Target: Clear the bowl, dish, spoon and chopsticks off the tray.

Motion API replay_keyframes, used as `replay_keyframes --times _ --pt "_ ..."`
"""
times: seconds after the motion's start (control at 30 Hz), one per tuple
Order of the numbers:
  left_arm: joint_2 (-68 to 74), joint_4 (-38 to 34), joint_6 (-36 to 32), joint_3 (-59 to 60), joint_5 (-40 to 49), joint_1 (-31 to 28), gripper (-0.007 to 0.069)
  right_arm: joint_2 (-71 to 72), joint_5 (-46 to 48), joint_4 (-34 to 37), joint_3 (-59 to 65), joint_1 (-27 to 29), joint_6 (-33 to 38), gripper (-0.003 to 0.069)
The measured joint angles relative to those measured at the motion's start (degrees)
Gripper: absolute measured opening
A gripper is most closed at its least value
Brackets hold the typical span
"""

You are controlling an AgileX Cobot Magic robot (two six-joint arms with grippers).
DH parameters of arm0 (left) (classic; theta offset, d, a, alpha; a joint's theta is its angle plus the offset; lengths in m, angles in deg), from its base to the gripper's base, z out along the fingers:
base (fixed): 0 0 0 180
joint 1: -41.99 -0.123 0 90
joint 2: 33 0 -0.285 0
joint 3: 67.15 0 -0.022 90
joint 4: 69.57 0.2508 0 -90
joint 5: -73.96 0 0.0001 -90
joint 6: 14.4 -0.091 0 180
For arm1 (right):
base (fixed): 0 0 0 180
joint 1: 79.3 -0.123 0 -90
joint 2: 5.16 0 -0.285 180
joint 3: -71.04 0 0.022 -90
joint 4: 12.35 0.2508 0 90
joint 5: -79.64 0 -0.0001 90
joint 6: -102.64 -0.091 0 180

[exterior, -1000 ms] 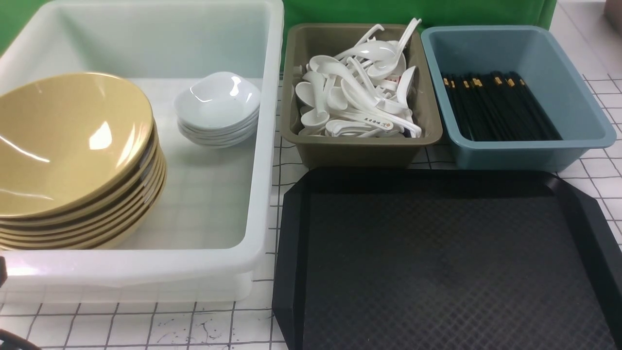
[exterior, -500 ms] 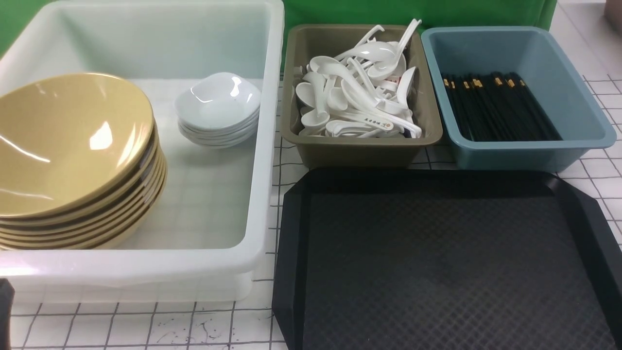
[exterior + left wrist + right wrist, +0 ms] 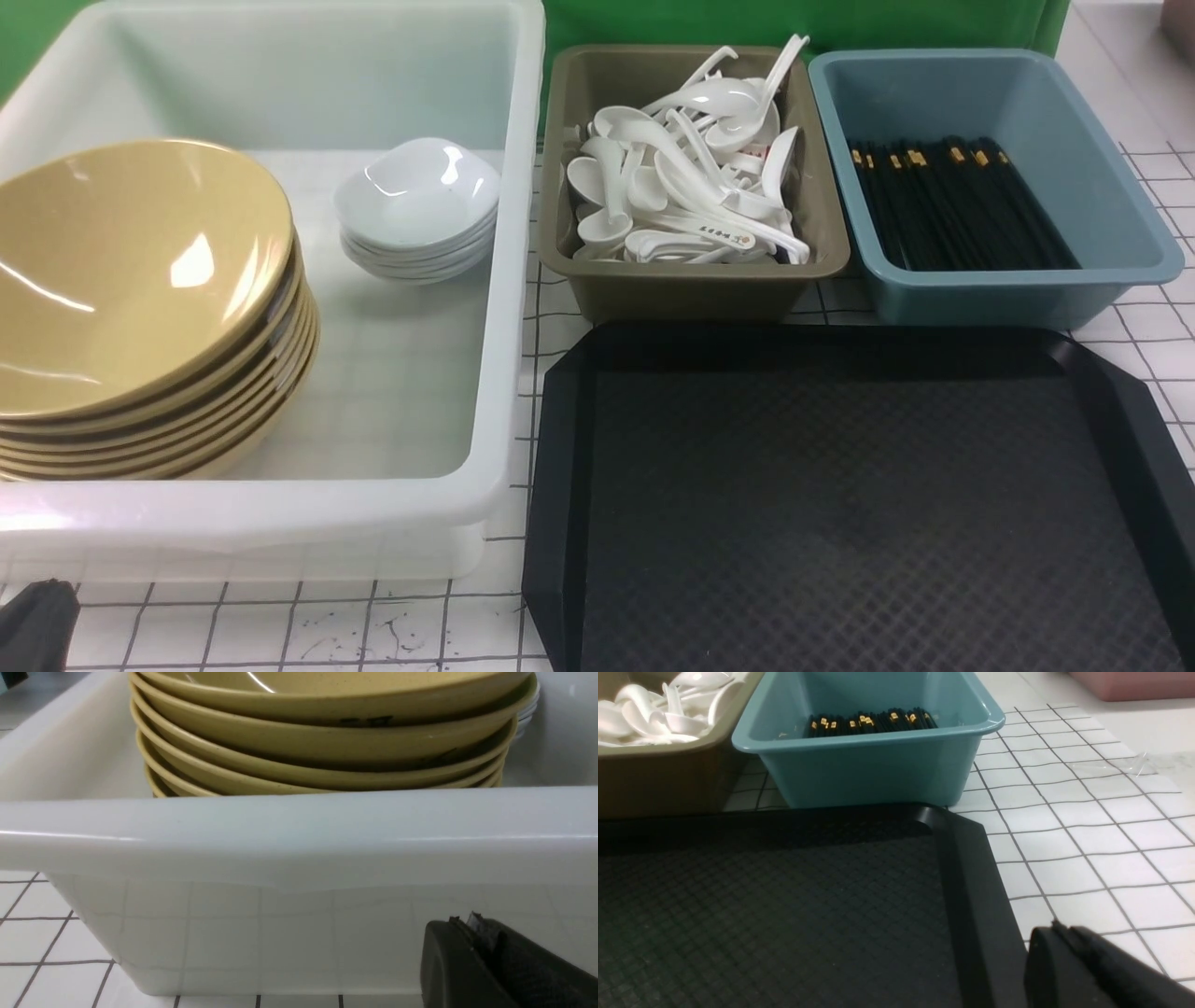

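- Tray [image 3: 840, 504] sits on the table [image 3: 280, 625] in front of me, right of centre; I see only its bare diamond-textured surface, also in the right wrist view [image 3: 761, 914].
- Bowl [image 3: 131, 271]: top of a tilted yellow stack inside the white tub [image 3: 504, 280], at the tub's left; the left wrist view shows the stack [image 3: 322, 742] behind the tub's near wall [image 3: 299, 835].
- Dish [image 3: 417, 191]: top of a short white stack in the same tub, toward its far right, apart from the bowls.
- Spoons [image 3: 691, 177] lie heaped in the olive bin [image 3: 691, 289], just beyond the tray's far edge; I cannot single out one.
- Chopsticks [image 3: 962, 201] lie bundled in the blue bin [image 3: 980, 299], right of the olive bin; gold bands show in the right wrist view [image 3: 868, 721].
- Left end effector [image 3: 37, 625]: a dark tip at the lower left corner of the front view, over the table near the tub's front wall; both fingers show in its wrist view. It is shut.
- Right end effector: outside the front view; both fingers show in its wrist view, beside the tray's right rim [image 3: 971, 896]. It is shut.
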Motion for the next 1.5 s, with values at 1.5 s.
replay_keyframes --times 1.5 --pt "0.00 0.00 -0.05 0.00 0.00 0.00 -0.0006 0.00 0.00 0.00 0.00 0.00 0.00 0.0089"
